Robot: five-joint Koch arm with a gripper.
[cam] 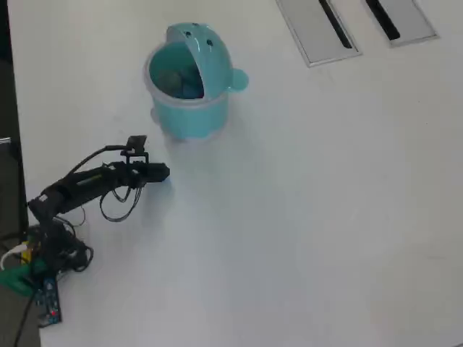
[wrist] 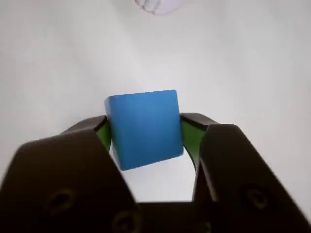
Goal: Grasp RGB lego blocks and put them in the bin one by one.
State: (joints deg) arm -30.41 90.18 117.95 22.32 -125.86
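Between the green-lined pads of your black claw [wrist: 144, 138] sits the small blue cube-shaped plastic block [wrist: 143, 128], pinched on its two opposite side faces, as the wrist view shows. You have it on flat, parallel faces, which is the right place to hold a cube; judge it light, rigid and smooth, so a modest squeeze should do, though its slick plastic could twist out if the pads bite near an edge rather than mid-face. Under it you see only plain white worktop [wrist: 252, 73]. In the overhead view your claw [cam: 163, 173] hangs over the worktop, near the round light-teal plastic bin [cam: 189, 116], short of its rim. The bin's dotted domed lid [cam: 197, 35] is tipped back, the mouth open, and something bluish appears to lie inside; you cannot tell what.
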